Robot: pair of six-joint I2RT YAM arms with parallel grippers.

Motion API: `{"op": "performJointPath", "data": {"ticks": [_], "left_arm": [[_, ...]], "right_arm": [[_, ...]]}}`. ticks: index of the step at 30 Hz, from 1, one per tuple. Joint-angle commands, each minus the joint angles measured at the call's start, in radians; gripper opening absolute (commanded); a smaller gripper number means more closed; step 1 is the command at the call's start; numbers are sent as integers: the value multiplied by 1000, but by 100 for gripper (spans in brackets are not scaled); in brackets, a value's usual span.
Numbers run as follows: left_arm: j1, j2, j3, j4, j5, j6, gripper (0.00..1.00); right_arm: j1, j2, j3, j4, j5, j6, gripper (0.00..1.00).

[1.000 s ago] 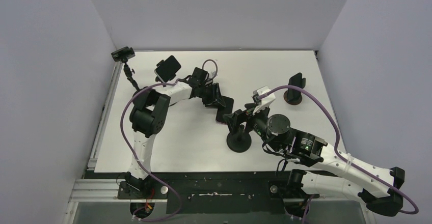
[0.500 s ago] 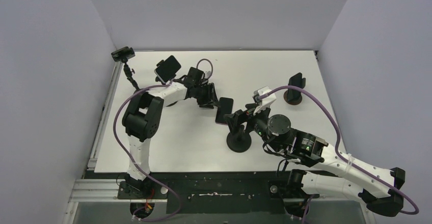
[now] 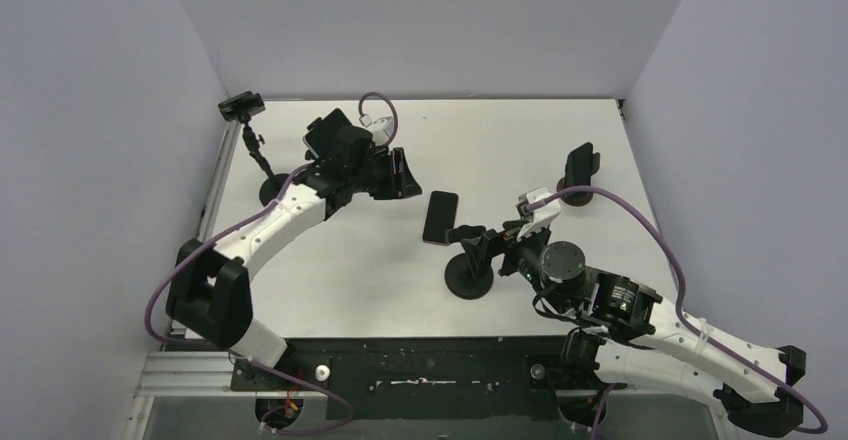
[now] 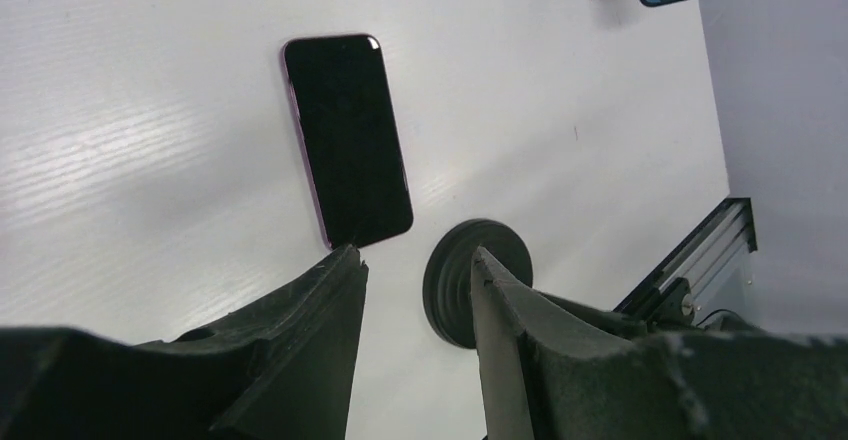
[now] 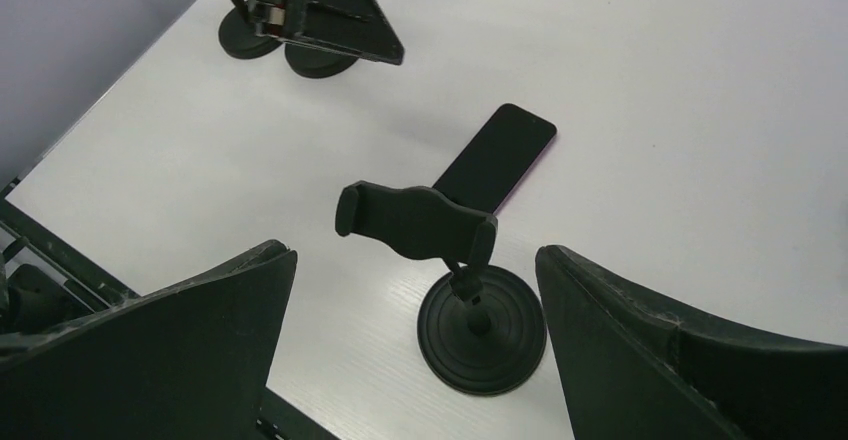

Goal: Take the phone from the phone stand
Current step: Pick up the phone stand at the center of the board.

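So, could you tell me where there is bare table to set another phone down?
The far middle is bare, between the left arm and the rear right stand. The near left is bare, between that arm and the empty stand. The centre is crowded: the phone lies flat beside the empty stand, and the right gripper hovers open at that stand.

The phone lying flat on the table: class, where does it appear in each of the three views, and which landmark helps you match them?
Top external: the phone lies mid-table, just up-left of the stand.
Left wrist: the phone sits upper left of centre, with the stand below it.
Right wrist: the phone lies at centre, behind the stand.
Shared landmark: the empty black stand beside it.
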Motion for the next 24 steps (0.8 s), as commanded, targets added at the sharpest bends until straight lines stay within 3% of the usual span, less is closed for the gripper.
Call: {"op": "performJointPath", "data": {"ticks": [1,9,11,13,16,24], "left_arm": [[-31,-179,-116,79,-145,110,41],[-34,-477,-380,321,-308,221,43],[-34,-561,-469,418,-346,225,50],[-34,-631,-562,513,-385,219,64],[-34,-715,-664,612,-425,208,75],[-56,-800,-717,637,-509,246,75]], "right_arm": [[8,-44,-43,-23,42,53,94],[6,-51,-119,28,95,95,83],[3,-38,-112,32,148,129,79],[-1,-3,-88,31,179,156,72],[-24,62,-46,30,180,173,64],[-148,123,-37,55,78,186,60]]}}
